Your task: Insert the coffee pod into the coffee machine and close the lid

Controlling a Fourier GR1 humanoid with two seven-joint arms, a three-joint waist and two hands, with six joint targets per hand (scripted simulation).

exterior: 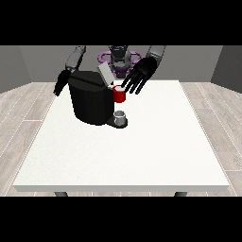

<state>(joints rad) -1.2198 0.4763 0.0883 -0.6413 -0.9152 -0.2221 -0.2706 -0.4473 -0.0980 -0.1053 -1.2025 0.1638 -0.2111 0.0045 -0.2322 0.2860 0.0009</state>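
A black coffee machine (89,100) stands on the white table (142,156) left of centre. Its grey lid (105,74) is tilted up and open at the top. The red pod holder (119,94) sticks out on the machine's right side, with a small white pod (117,88) showing at its top. The hand at the view's right (140,75) hovers just above and to the right of the red part, fingers spread and straight, holding nothing. The hand at the view's left (61,83) hangs behind the machine's left edge, fingers pointing down.
A small grey cup (120,117) sits on the machine's base plate below the red part. The table stretches wide to the right and towards the front edge.
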